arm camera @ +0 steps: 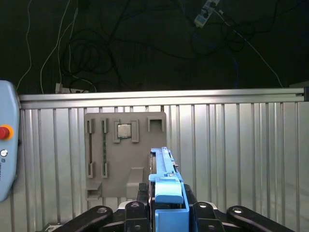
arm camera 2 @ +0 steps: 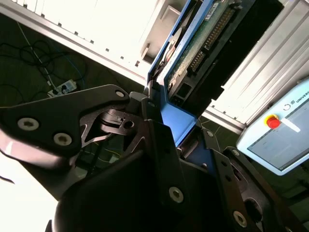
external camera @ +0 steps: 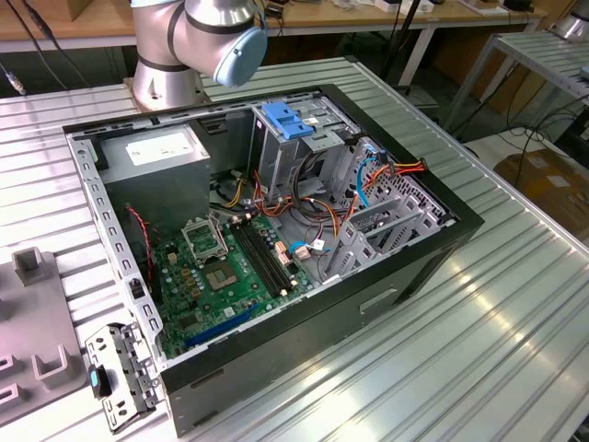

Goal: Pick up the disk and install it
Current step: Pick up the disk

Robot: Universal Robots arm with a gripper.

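Observation:
In both wrist views my gripper (arm camera 2: 166, 121) (arm camera: 166, 205) is shut on the disk (arm camera 2: 193, 48) (arm camera: 163, 166). The disk is a flat drive with blue plastic side rails; its green circuit board and connector pins face the second wrist camera. It stands edge-on between the black fingers (arm camera 2: 108, 121), lifted off the ribbed metal table (arm camera: 231, 145). The exterior view has the arm's base joint (external camera: 198, 37) behind the open computer case (external camera: 276, 230).
Inside the case are a tall metal cage with a blue latch (external camera: 283, 120), a grey power-supply box (external camera: 156, 152), a green motherboard (external camera: 221, 267) and loose cables. A grey fixture plate (arm camera: 123, 154) holding a chip lies on the table. A control pendant (arm camera 2: 280, 140) sits nearby.

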